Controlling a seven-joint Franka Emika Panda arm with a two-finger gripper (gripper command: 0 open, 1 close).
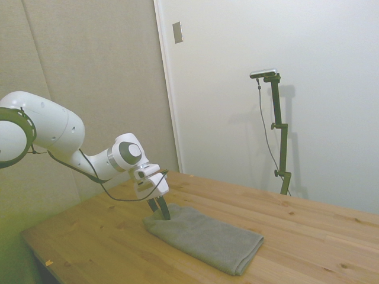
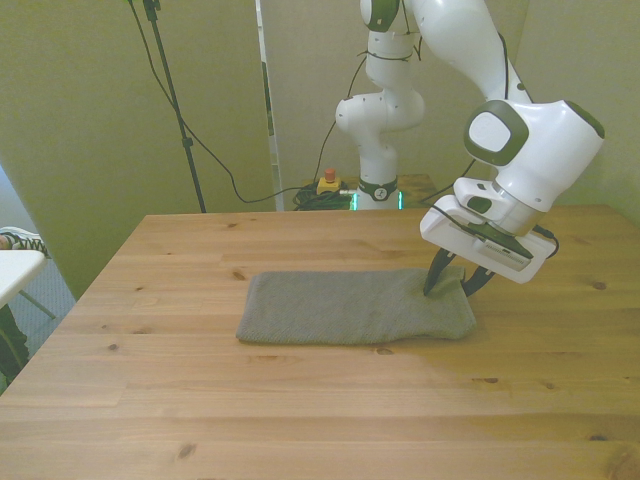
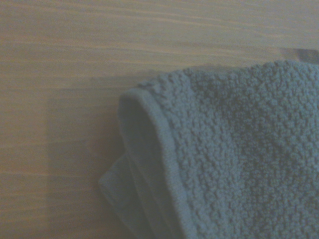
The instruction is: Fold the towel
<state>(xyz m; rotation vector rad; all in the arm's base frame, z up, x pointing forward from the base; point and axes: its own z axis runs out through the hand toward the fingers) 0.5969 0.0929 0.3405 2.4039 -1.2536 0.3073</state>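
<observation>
Grey-olive terry was noted lying flat on the wooden counter (image 2: 150,400): the towel (image 2: 355,308), a long narrow strip stretched across the middle of the boards. In the wrist view a hemmed corner (image 3: 149,129) was seen doubled over a lower layer, so the cloth was judged to be folded at least once already; how many layers lay beneath could not be told.

The hand (image 2: 452,282) was seen at the towel's end toward the front view's right, fingertips down at or just above the cloth near its far edge. The two fingers were parted with a clear gap between them, and nothing was gripped. Contact with the terry could not be confirmed from either view.

Progress was judged as partway: a lengthwise fold appeared done, and a further fold, end over end, seemed to be left. A pinch on this end would be wanted first. The thick double layer was expected to resist a shallow pinch.
</observation>
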